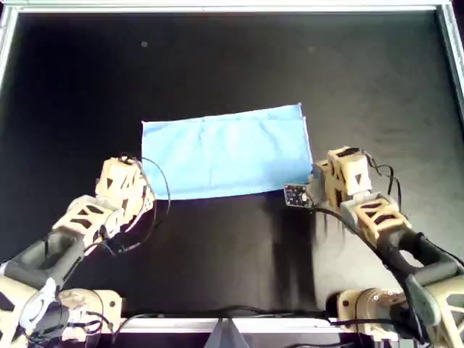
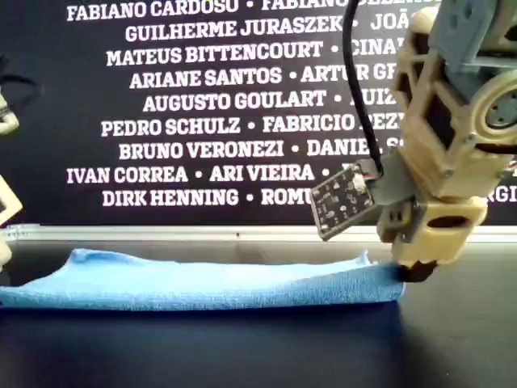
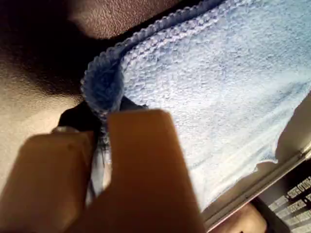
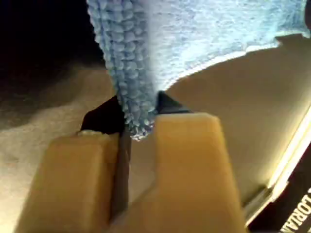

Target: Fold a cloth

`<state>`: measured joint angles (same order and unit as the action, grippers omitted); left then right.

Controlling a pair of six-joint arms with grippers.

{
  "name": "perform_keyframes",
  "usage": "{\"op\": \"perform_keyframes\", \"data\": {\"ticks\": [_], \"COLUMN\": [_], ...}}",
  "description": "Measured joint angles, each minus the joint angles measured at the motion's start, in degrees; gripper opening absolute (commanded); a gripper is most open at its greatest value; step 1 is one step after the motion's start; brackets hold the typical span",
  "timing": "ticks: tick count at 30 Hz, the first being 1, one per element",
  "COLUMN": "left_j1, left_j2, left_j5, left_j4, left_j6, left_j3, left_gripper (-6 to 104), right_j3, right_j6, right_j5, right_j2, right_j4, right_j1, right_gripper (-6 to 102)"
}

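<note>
1. On the black table (image 1: 232,65) the cloth (image 1: 228,152) lies as a flat, light-blue rectangle near the middle of the overhead view, its long edges running across the view
2. At the cloth's near corner on the overhead view's left, the left gripper (image 1: 143,176) has its jaws pressed together on a bunched bit of the hem; the left wrist view shows blue fabric (image 3: 204,82) caught between the two tan fingers (image 3: 141,160)
3. At the near corner on the overhead view's right, the right gripper (image 1: 317,176) pinches the cloth edge the same way; the right wrist view shows the knitted hem (image 4: 129,87) running down into the closed jaws
4. From the exterior view, the cloth (image 2: 202,281) rests low on the table, with the right gripper (image 2: 414,271) touching its end on the exterior view's right
5. Behind it stands a dark banner (image 2: 210,105) printed with white names
</note>
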<state>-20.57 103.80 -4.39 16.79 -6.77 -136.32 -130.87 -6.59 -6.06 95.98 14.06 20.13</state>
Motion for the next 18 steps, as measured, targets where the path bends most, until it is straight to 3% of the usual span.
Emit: {"op": "perform_keyframes", "data": {"ticks": [5, 9, 18], "left_j1": [0.0, 0.0, 0.0], "left_j2": [0.79, 5.71, 30.85], "left_j5": [0.0, 0.0, 0.09], "left_j4": [0.0, 0.0, 0.09], "left_j6": [0.26, 0.26, 0.26], "left_j3": [-0.09, -2.72, -19.6], "left_gripper": [51, 68, 71], "right_j3": [-3.25, -6.24, -14.68], "right_j6": [0.0, 0.0, 0.62], "right_j5": [0.09, 0.09, -0.18], "right_j2": [1.49, 5.8, 24.52], "right_j4": [0.0, 0.0, 0.0], "right_j1": [0.0, -0.18, -0.7], "right_gripper": [44, 44, 44]}}
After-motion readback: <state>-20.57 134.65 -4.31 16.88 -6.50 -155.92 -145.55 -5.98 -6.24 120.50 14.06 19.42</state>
